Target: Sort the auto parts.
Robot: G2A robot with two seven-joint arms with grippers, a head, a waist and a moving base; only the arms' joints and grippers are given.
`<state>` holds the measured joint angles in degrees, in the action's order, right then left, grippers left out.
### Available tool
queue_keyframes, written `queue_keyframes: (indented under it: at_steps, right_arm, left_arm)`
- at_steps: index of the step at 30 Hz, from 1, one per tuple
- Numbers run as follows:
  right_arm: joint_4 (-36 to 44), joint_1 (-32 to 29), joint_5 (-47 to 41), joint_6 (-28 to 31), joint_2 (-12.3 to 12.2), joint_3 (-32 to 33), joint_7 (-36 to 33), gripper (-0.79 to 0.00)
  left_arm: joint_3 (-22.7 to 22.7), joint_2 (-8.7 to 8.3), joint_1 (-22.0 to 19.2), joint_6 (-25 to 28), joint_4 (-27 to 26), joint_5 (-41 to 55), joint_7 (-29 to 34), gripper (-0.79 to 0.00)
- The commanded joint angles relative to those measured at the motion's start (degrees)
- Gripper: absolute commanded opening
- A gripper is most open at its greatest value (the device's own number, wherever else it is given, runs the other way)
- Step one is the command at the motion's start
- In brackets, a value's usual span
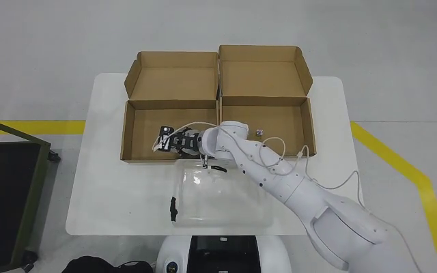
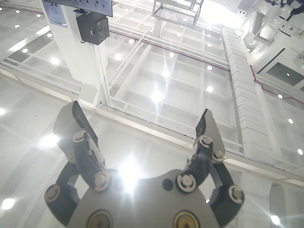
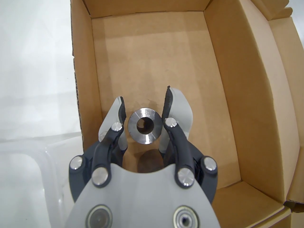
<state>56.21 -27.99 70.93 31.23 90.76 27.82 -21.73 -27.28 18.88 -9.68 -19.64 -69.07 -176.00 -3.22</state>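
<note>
R gripper (image 3: 145,94) jaws held metal bushing (image 3: 144,125) over centre-left box (image 1: 143,130), not yet dropped; L gripper (image 2: 142,107) jaws open; sorting prob. nearly done.

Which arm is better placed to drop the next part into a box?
Right: the right gripper holds a ring over a box; the left gripper points at the ceiling, open and empty.

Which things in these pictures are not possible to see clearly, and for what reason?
- Top view: the small part in the right box is too small to identify.
- Top view: the dark piece at the clear tub's edge is too small to name.
- Right wrist view: the right gripper's body hides whatever lies behind the metal ring.
</note>
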Motion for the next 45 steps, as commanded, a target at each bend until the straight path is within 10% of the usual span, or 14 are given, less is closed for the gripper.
queue_keyframes:
  at_steps: [1,11,17,45]
  right_arm:
    - [0.2,0.1,0.3,0.0,0.1,0.4,0.3,-0.468]
    - [8.1,-1.6,2.1,0.6,-1.1,4.4,1.3,-0.394]
    - [18.1,-7.7,2.9,0.2,-3.6,9.7,1.2,0.0]
    - [54.1,-50.1,15.0,2.7,-15.4,47.0,12.1,0.0]
  left_arm:
    - [0.0,0.0,0.0,0.0,0.0,0.0,0.0,0.0]
    - [0.0,0.0,0.0,0.0,0.0,0.0,0.0,0.0]
    - [0.0,0.0,0.0,0.0,0.0,0.0,0.0,0.0]
    - [0.0,0.0,0.0,0.0,0.0,0.0,0.0,0.0]
